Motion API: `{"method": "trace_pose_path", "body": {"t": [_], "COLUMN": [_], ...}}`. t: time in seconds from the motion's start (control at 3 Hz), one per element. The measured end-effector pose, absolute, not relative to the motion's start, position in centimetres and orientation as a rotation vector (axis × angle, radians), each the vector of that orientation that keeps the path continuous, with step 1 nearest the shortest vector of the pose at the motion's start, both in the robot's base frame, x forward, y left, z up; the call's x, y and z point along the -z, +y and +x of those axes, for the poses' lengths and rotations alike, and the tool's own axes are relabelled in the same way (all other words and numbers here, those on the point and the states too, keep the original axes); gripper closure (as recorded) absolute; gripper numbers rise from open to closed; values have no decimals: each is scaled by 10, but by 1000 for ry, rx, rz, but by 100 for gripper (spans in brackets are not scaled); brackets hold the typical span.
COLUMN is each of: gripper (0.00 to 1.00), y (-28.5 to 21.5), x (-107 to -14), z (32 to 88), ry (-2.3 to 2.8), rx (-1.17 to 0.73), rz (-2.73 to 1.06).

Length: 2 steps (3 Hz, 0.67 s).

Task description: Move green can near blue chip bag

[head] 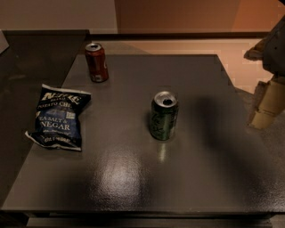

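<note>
It looked like an office break area: a dark counter (133, 178) held a bag (59, 117), a green can (163, 116) and a red can (96, 63) before a plain wall (58, 13). The gripper (266, 109) hung off its right edge.

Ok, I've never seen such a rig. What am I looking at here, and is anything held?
This is one camera looking down on a dark table; where it is mounted is not on record. The machine is a robot with two arms. Its right gripper shows at the picture's right edge, apart from everything, so nothing is held in it. A green can stands near the middle, a red can stands at the back left, and a blue chip bag lies flat at the left.
</note>
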<state>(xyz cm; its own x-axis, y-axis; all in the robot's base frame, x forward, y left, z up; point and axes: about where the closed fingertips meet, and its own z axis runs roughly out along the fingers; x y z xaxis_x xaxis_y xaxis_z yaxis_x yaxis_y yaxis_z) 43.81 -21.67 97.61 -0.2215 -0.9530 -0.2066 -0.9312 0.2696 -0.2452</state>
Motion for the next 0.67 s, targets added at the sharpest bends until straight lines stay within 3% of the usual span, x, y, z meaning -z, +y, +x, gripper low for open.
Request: {"method": "trace_pose_path", "body": {"t": [0.67], "gripper": [0], "y": [-216], "x": [-976], "z": [438], "ry": [2230], "rx": [94], "rz": [-1726]}}
